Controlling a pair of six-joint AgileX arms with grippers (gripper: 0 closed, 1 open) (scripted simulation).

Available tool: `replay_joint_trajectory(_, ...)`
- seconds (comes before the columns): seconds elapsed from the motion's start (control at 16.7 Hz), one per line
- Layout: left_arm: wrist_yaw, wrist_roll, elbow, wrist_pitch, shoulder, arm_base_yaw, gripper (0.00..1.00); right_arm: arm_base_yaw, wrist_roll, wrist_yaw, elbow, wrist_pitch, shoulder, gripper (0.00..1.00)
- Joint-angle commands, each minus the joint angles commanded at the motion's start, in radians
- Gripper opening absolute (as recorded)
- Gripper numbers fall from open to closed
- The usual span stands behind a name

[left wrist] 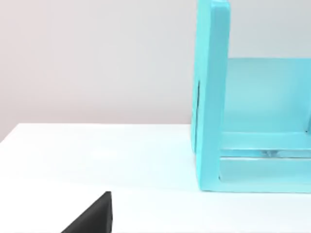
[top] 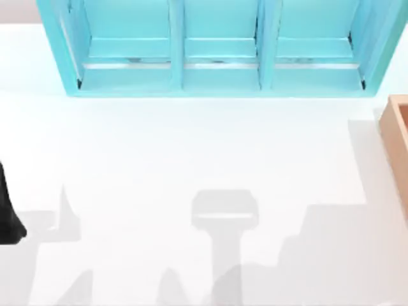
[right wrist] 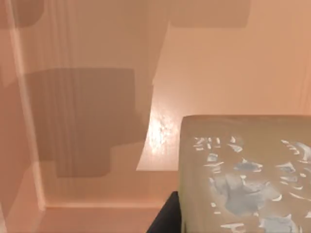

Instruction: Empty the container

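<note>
The container (top: 396,137), a light-brown wooden box, sits at the right edge of the white bench (top: 191,146), near the turquoise shelf unit (top: 217,51) along the far side. In the right wrist view its orange-brown inside holds a pale block with whitish marks (right wrist: 243,170). The left arm (top: 7,217) is at the left edge. Whether either pincer is released or clenched cannot be told.

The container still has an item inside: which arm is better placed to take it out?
The right arm. Its wrist camera looks into the container, close above a tan block on the floor. The left arm is parked at the table's left edge, far away.
</note>
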Motion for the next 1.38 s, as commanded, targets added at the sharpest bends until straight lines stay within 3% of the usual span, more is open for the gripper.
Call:
replay_joint_trajectory(0.6,0.000,0.000,0.000,0.000,0.000,0.000,1.00,0.037,0.033,0.002,0.099,-0.084,0.015,0.00)
replay_joint_trajectory(1.08,0.000,0.000,0.000,0.000,0.000,0.000,1.00,0.445,0.394,0.019,0.528,-0.105,0.421,0.00)
replay_joint_trajectory(1.38,0.000,0.000,0.000,0.000,0.000,0.000,1.00,0.607,0.577,0.017,0.816,-0.111,0.704,0.00)
